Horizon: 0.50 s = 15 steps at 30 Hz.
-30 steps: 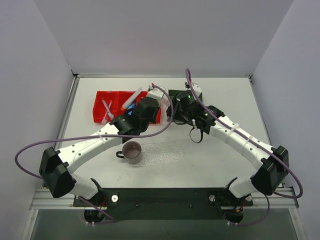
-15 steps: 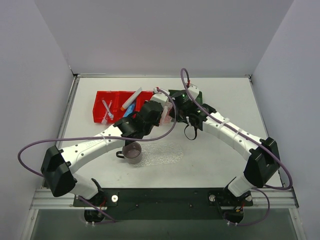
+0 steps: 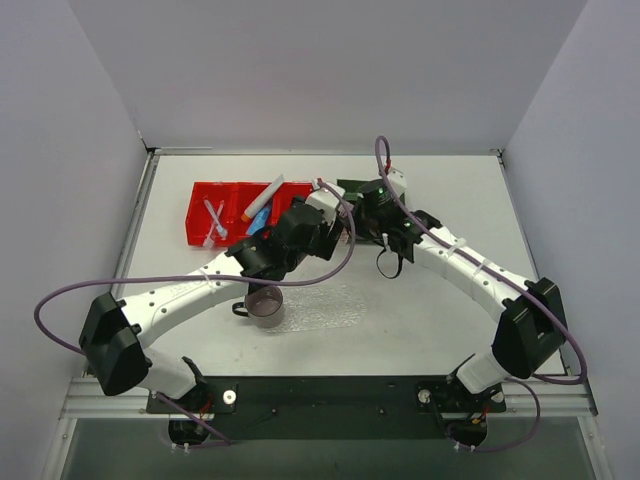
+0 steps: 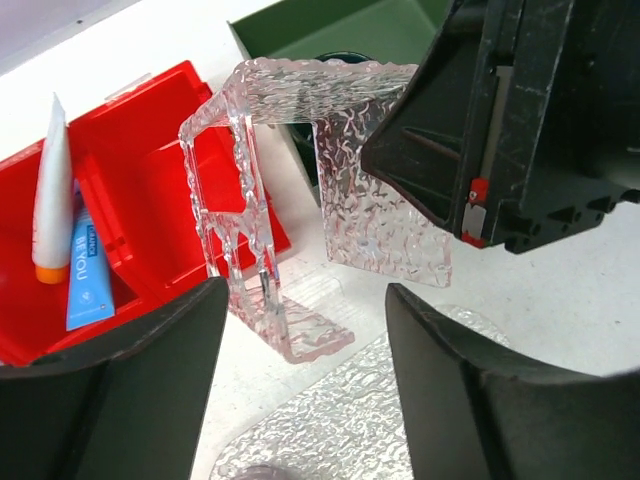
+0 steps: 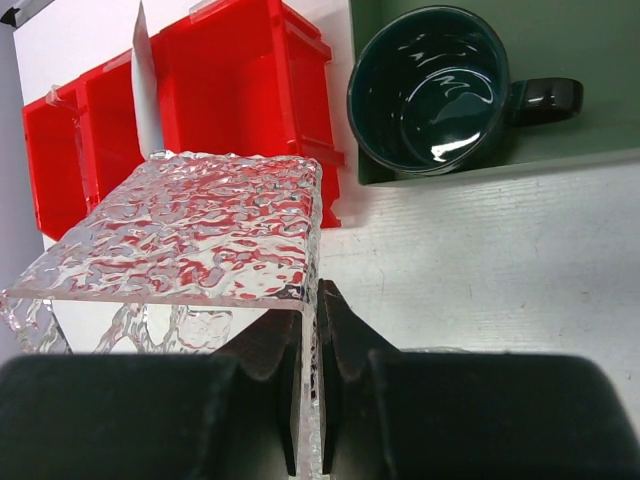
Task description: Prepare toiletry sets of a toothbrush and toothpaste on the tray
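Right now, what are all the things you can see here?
toothpaste: one, white, orange cap, red bin
blue tube: one, beside toothpaste
toothbrush: maybe two, light blue, bin's left end
red bin: one, far left
green bin: one, beside red bin
mug: one, dark green, in green bin
cup: one, brown, by tray's left end
tray: one, clear, table middle
clear stand: one, bumpy, in right gripper
left gripper: open, facing stand
right gripper: shut on stand

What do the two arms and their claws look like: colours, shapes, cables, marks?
Both the left arm and the right arm have white tube-like links and black joints. A purple cable loops along each. A small green light glows near the right wrist. The left claw and right claw are thick, blunt and matte black.
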Tool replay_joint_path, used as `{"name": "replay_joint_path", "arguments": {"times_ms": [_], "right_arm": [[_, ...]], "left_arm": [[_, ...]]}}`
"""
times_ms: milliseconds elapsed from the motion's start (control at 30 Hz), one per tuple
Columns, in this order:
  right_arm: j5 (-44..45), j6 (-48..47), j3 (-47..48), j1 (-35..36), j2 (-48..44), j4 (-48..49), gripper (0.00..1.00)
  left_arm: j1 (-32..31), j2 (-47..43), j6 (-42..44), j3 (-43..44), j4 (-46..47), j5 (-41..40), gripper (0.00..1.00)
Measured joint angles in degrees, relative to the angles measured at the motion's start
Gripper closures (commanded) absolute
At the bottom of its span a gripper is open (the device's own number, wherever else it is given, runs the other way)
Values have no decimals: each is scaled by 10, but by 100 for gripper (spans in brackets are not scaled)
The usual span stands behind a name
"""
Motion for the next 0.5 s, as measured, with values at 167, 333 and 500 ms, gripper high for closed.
{"name": "replay_joint_path", "arguments": {"times_ms": [167,333,500], "right_arm": [[-44,-9,-39,-29,-16,35,100],[-148,-18,-89,-78,-26,105,100],[-252,-41,-132,-120,-43,145,100]], "left_arm": [[0,-10,0,-6,10,43,13],[1,-50,-1,-16,24,112,11],[20,-80,-11,-16,36,211,8]]}}
